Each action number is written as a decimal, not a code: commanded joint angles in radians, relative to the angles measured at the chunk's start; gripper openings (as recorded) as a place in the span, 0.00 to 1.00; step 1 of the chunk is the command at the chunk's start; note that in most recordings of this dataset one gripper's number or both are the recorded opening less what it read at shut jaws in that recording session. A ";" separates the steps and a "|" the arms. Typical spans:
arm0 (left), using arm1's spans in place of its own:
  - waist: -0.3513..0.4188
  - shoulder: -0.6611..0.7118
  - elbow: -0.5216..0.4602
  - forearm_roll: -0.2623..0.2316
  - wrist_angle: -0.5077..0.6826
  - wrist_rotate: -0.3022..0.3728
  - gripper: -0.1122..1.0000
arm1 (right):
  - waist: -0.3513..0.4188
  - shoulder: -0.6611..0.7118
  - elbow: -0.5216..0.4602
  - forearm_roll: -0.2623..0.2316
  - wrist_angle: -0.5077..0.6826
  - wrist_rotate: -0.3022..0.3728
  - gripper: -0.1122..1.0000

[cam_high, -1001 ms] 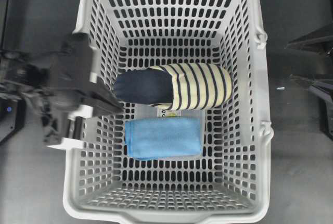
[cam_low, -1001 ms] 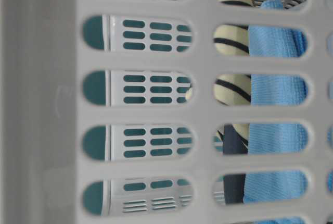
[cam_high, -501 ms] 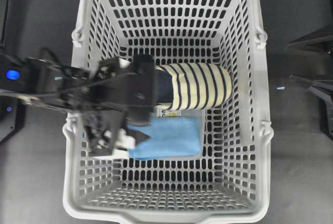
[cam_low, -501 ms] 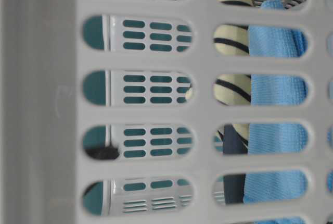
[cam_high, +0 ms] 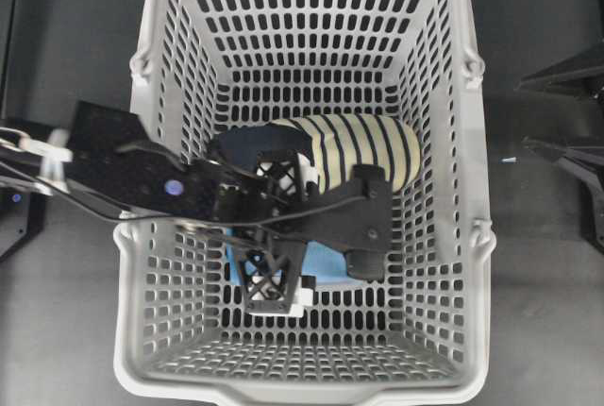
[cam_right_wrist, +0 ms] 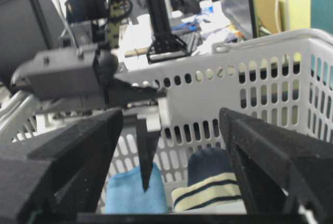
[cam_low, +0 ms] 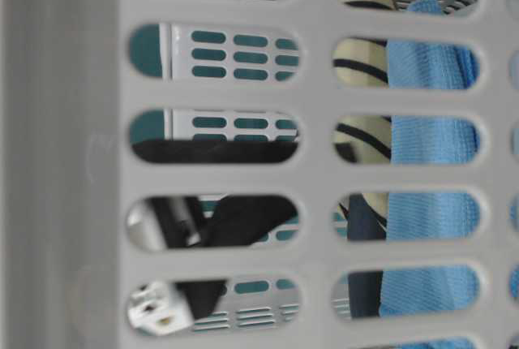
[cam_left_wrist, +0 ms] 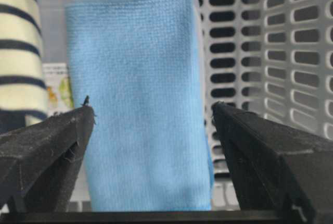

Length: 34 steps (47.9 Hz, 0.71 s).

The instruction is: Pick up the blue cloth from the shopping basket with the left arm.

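Note:
The blue cloth (cam_left_wrist: pixel 138 104) lies flat on a clear plastic package in the shopping basket (cam_high: pixel 478 151), its long side beside the striped roll. In the overhead view the left arm covers most of it, and only slivers of blue (cam_high: pixel 327 261) show. My left gripper (cam_left_wrist: pixel 151 104) hangs open just above the cloth, with one fingertip over each long edge and nothing gripped. One of its fingers (cam_right_wrist: pixel 147 153) points down at the cloth in the right wrist view. My right gripper (cam_right_wrist: pixel 170 114) stands open outside the basket on the right, holding nothing.
A navy and cream-striped fabric roll (cam_high: pixel 368 146) lies right behind the cloth, with a small gap between them. A small printed label (cam_left_wrist: pixel 57 86) shows on the clear plastic package between them. The basket's lattice walls (cam_left_wrist: pixel 291 52) rise close on the cloth's other side.
The left arm has moved farther in from the basket's left wall and lower, over the blue cloth. Its gripper has gone from shut to open. The right arm has not moved.

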 commanded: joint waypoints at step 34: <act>-0.008 0.077 0.051 0.003 0.002 -0.005 0.77 | -0.002 0.005 -0.002 -0.005 -0.006 -0.003 0.76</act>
